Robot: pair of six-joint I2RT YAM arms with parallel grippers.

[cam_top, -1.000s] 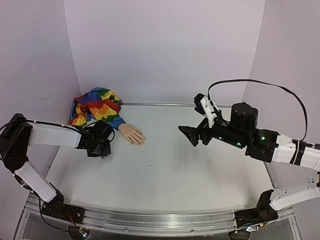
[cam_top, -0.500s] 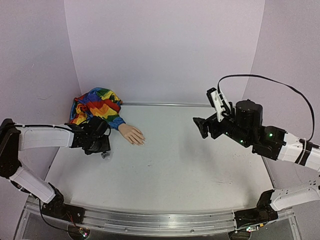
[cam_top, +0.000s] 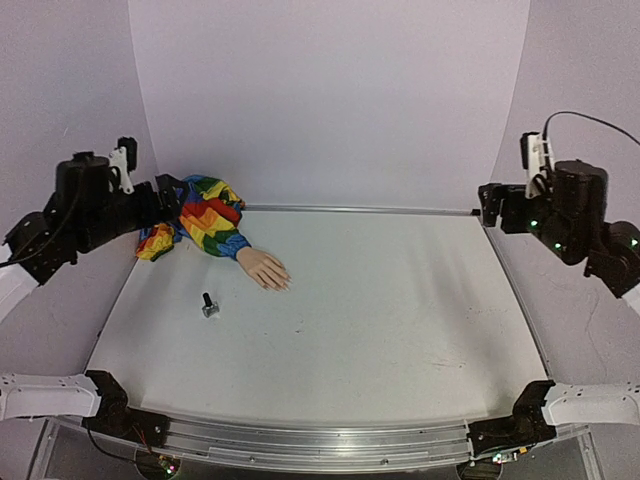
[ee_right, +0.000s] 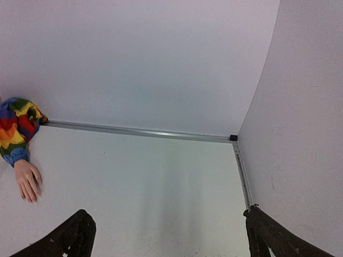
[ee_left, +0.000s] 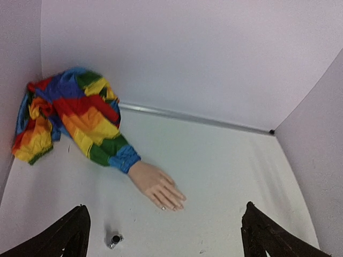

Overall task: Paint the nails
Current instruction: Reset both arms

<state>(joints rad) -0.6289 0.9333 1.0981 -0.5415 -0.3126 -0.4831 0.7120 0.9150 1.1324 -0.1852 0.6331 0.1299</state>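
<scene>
Nails [ee_left: 172, 208] at the tips of a small peach fake hand [cam_top: 262, 268], too tiny to see well, down on the left part of the white counter [cam_top: 400, 300], near the back. Far left: left arm up high by the side wall, left tool [cam_top: 168, 200] in the air just in front of the rainbow sleeve [cam_top: 205, 215], touching nothing. Its dark fingers [ee_left: 67, 238] spread wide at the bottom corners of the left wrist view, nothing between them. Next, rainbow sleeve bunched up in the back left corner, with red, yellow, green and blue stripes and a blue cuff around the wrist of the fake hand. Fake hand sticking out of the cuff toward the front and the right, back side up, fingers close together, flat on the counter. Small dark bottle [cam_top: 209, 305] on the counter just in front of the fake hand and a bit to the left, near it but not touching; cannot tell if standing or lying. Far right: right arm up high near the right wall, right tool [cam_top: 487, 205] over the back right corner of the counter, well apart from the fake hand. Dark fingers [ee_right: 72, 235] of this tool spread wide as well, holding nothing.
</scene>
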